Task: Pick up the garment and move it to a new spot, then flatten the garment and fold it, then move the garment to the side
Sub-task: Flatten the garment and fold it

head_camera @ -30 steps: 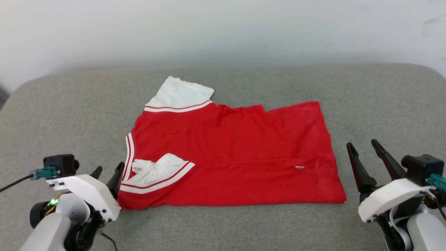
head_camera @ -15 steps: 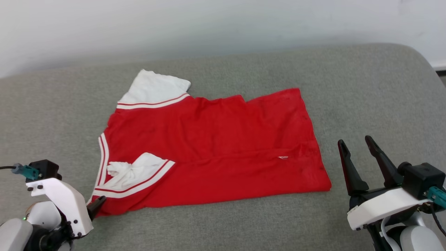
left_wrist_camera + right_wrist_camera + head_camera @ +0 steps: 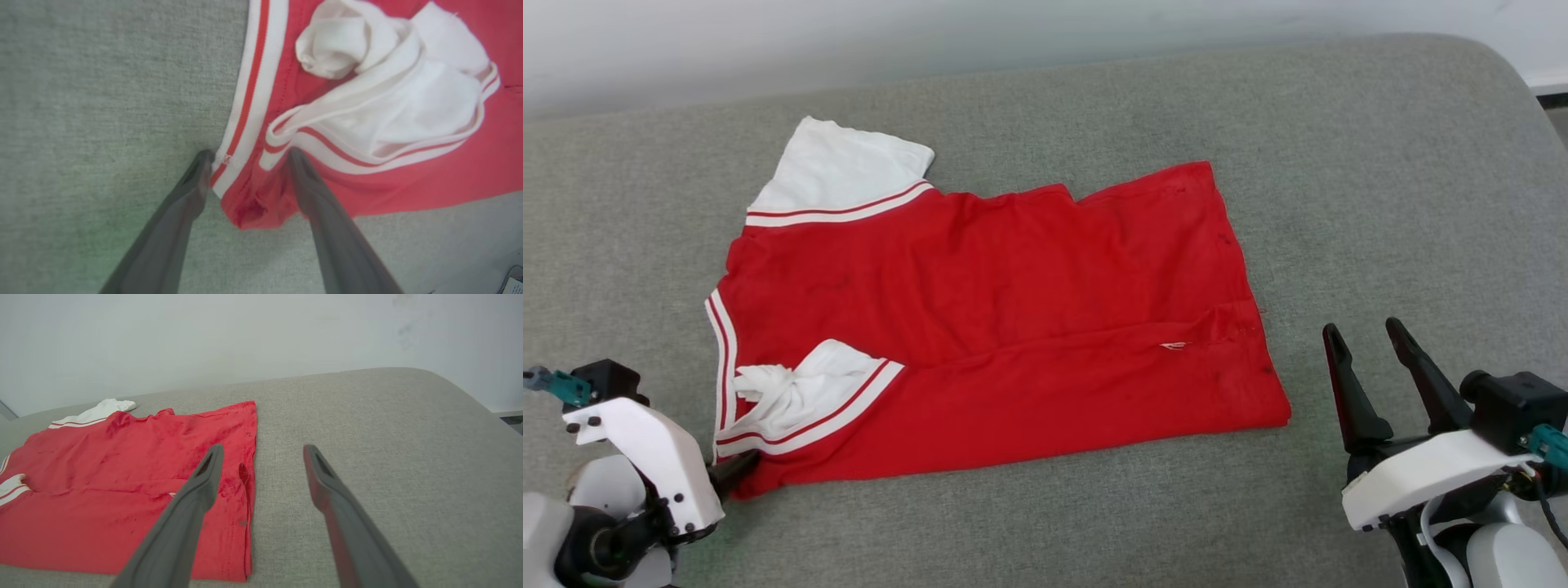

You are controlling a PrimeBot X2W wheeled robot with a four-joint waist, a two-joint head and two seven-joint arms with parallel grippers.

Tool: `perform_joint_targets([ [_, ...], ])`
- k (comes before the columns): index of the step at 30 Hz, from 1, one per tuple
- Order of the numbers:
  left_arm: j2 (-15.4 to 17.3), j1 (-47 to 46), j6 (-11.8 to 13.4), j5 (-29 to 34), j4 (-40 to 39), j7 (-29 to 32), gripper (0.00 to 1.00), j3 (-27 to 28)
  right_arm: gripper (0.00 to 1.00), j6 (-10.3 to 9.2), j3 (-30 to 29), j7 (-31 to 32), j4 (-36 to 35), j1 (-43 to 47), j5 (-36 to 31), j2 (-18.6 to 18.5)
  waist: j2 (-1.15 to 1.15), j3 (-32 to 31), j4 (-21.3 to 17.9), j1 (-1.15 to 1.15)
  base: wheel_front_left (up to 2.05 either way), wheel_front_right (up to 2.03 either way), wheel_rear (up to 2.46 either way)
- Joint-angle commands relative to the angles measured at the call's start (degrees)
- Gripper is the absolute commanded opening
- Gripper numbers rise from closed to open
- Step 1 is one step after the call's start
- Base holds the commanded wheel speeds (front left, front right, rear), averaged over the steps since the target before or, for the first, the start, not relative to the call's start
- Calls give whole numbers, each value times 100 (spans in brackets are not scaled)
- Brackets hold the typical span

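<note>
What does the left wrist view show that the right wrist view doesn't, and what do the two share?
Left wrist view: the left tool, open, its fingers straddling the garment's near corner at the striped trim, with the crumpled white sleeve close up beyond them. Right wrist view: the right tool, open, over the grey padded surface beside the garment, plus the flat far sleeve and the pale wall. Shared: the red garment lying on that grey surface.

Red garment (image 3: 1013, 310), white sleeves, red-white striped trim.
</note>
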Motion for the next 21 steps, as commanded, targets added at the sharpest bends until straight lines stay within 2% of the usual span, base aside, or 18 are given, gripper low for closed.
perform_joint_targets([
  [1,-515,227,-106,36,246,-86,0,-352,100,-4,-45,136,25,-39,52,-51,0,-106,84,1,0,0,0],
  [6,-544,127,-128,308,289,-762,0,-218,100,-4,-188,791,141,-13,357,-114,0,-348,305,1,0,0,0],
  [10,-516,16,-52,544,96,-1211,0,-143,100,-4,-198,1887,377,-160,665,-299,0,-458,503,1,0,0,0],
  [11,-516,16,-52,544,96,-1211,0,-143,100,-4,-198,1887,377,-160,665,-299,0,-458,503,1,0,0,0],
  [18,-599,-254,69,894,-568,-1614,0,-193,100,-4,-73,3890,593,-598,886,-607,0,-229,850,1,0,0,0],
  [21,-649,-360,104,1018,-830,-1725,0,-240,100,-4,-64,4380,738,-811,816,-613,0,-79,980,1,0,0,0],
])
